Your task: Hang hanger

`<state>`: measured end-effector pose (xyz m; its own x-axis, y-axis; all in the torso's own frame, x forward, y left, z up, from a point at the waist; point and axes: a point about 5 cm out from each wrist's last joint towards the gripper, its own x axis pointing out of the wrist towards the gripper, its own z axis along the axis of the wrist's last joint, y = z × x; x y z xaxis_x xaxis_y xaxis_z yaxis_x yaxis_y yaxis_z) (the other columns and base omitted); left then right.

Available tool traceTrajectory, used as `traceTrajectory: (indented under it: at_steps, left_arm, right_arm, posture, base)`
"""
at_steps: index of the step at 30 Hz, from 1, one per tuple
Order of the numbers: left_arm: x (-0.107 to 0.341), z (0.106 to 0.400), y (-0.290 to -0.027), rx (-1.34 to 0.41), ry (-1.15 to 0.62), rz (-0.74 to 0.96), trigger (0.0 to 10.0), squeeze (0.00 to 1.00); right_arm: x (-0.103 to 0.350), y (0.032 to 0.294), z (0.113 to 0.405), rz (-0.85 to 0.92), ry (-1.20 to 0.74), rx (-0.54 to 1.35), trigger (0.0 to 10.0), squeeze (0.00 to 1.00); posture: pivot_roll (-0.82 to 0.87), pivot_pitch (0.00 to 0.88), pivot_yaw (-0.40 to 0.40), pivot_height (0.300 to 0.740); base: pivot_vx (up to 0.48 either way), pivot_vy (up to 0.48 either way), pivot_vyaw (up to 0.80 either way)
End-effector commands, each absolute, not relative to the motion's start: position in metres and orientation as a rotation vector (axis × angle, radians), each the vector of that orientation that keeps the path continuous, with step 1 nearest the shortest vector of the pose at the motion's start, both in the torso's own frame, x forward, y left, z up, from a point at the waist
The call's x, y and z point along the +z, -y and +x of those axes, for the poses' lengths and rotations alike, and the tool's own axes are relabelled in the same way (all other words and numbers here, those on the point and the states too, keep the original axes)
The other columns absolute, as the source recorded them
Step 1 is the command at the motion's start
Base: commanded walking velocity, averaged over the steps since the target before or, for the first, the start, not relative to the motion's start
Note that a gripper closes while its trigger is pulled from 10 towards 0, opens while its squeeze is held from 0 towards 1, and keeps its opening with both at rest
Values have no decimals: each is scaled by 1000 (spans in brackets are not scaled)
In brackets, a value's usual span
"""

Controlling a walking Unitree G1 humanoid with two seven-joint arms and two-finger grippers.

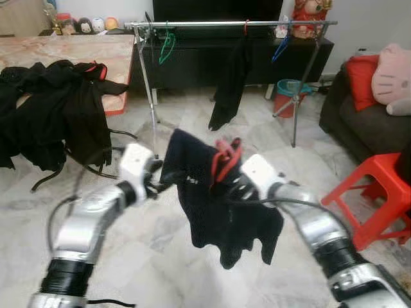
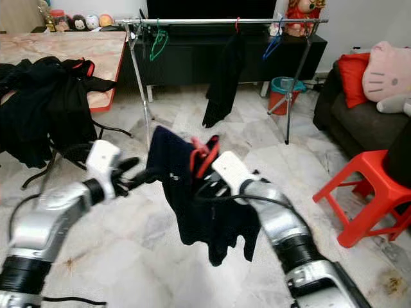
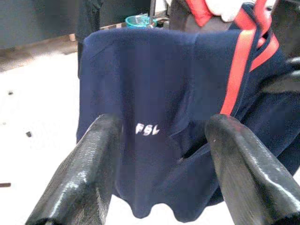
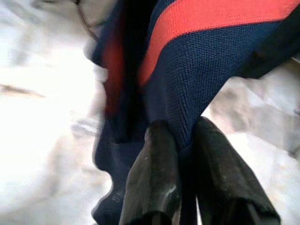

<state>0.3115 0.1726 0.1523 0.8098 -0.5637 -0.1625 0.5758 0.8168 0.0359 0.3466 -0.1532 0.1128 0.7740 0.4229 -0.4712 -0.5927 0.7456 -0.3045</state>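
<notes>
Here we pinch the navy shirt (image 1: 218,205) by its red-trimmed collar in our right gripper (image 4: 180,140), keeping it off the floor. Our left gripper (image 3: 161,154), fingers spread, faces the shirt. Beyond it stands the rack (image 1: 225,24); a teal bin (image 1: 290,96) sits past that, contents unclear.

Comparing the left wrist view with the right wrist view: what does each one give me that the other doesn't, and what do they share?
Left wrist view: white "FSL" lettering on the shirt, a teal bin on the floor behind, and the left gripper with fingers spread wide, the shirt beyond them.

Right wrist view: the right gripper pinching a fold of the fabric between its fingers, knit texture up close, against blurred pale floor.

Both: the navy shirt with its red trim.
</notes>
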Motion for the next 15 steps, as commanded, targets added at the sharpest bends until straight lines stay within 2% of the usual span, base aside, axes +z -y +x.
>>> traceTrajectory:
  at_steps: [1, 4, 6, 9, 10, 15]
  left_arm:
    - [152, 311, -172, -624, -140, 95, 10000, 0]
    - [151, 309, -183, -621, -152, 112, 10000, 0]
    - [149, 303, -190, -666, -189, 135, 10000, 0]
    - [145, 295, -190, -742, -230, 148, 10000, 0]
    - [144, 288, -188, -824, -261, 151, 10000, 0]
    - [147, 283, -188, -902, -280, 169, 10000, 0]
  right_arm:
    - [125, 148, 349, -432, -324, 614, 10000, 0]
    - [127, 156, 345, -421, -316, 686, 10000, 0]
    - [124, 168, 335, -452, -341, 810, 10000, 0]
    - [121, 177, 326, -483, -371, 917, 10000, 0]
    - [120, 181, 321, -482, -398, 996, 10000, 0]
    - [113, 186, 316, -517, -468, 1070, 10000, 0]
  posture:
    - [-133, 0, -46, 732]
    - [-131, 0, -49, 732]
    - [-129, 0, -50, 732]
    - [-130, 0, -49, 732]
    - [-130, 0, -48, 732]
    - [-129, 0, -48, 732]
  base:
    - [0, 0, 0]
    - [0, 0, 0]
    - [0, 0, 0]
    - [0, 0, 0]
    - [0, 0, 0]
    - [0, 0, 0]
